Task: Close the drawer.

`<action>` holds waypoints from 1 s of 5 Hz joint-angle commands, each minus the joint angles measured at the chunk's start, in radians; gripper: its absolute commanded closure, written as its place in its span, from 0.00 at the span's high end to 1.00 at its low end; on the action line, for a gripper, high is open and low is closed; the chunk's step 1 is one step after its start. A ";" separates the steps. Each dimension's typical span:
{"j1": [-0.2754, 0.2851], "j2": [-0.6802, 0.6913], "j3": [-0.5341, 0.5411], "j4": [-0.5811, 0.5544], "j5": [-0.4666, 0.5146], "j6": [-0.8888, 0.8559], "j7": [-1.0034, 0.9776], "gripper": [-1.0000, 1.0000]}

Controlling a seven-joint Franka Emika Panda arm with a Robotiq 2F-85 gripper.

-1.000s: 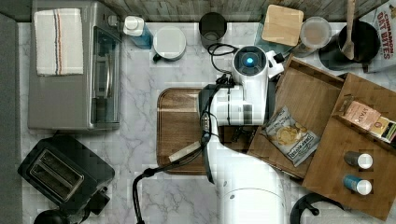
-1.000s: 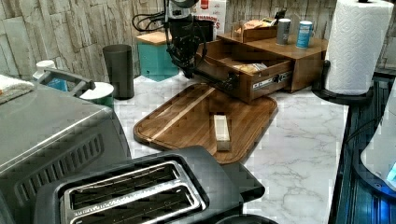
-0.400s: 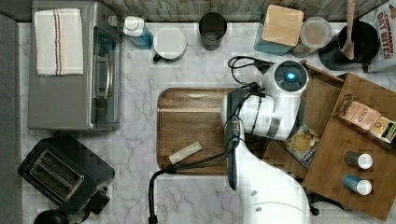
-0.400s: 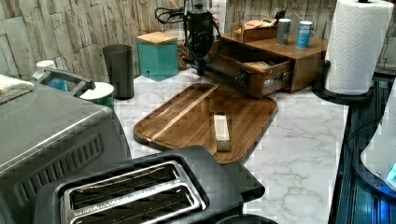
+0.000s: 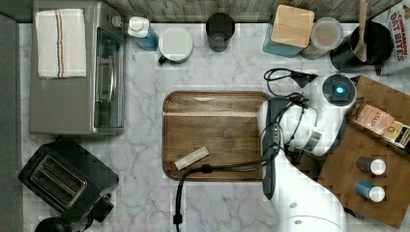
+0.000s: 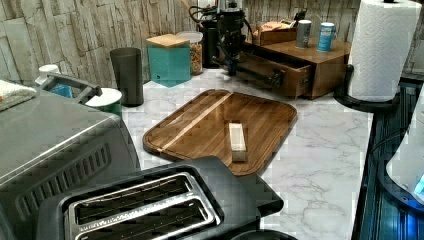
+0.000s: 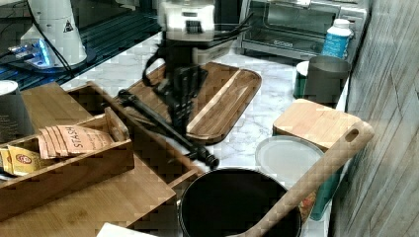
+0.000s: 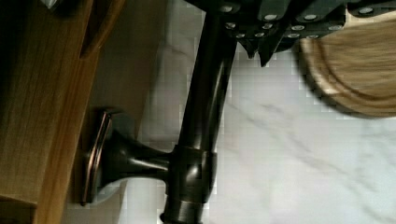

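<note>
The drawer (image 6: 261, 67) stands pushed almost fully into its wooden cabinet (image 6: 320, 65), its front sticking out a little. Across that front runs a dark metal handle bar (image 7: 165, 127), which fills the wrist view as handle bar (image 8: 205, 93) beside the drawer front (image 8: 42, 102). My gripper (image 7: 181, 116) points down right at the handle, touching it on the side facing the tray, and its fingers look shut with nothing between them. From above, the arm (image 5: 309, 125) covers the drawer, and the drawer's inside is hidden.
A rounded wooden tray (image 5: 212, 101) with a small pale bar (image 5: 192, 158) lies just in front of the drawer. On the cabinet's top panel (image 5: 367, 203) sit a box of tea packets (image 7: 64, 143) and two cans (image 5: 371, 166). A paper towel roll (image 6: 380, 50), a black pot (image 7: 237, 207) and a teal canister (image 6: 169, 57) stand nearby.
The arm has swept to the top view's right, and the drawer has gone in with it. The snack packet that lay in the open drawer is now hidden.
</note>
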 commanded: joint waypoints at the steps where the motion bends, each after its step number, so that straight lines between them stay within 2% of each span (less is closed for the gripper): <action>1: -0.097 -0.014 -0.269 -0.032 -0.119 0.022 0.174 0.00; 2: -0.077 -0.047 -0.283 -0.069 -0.140 0.060 0.178 0.00; 5: -0.047 -0.043 -0.315 -0.069 -0.122 0.062 0.166 0.00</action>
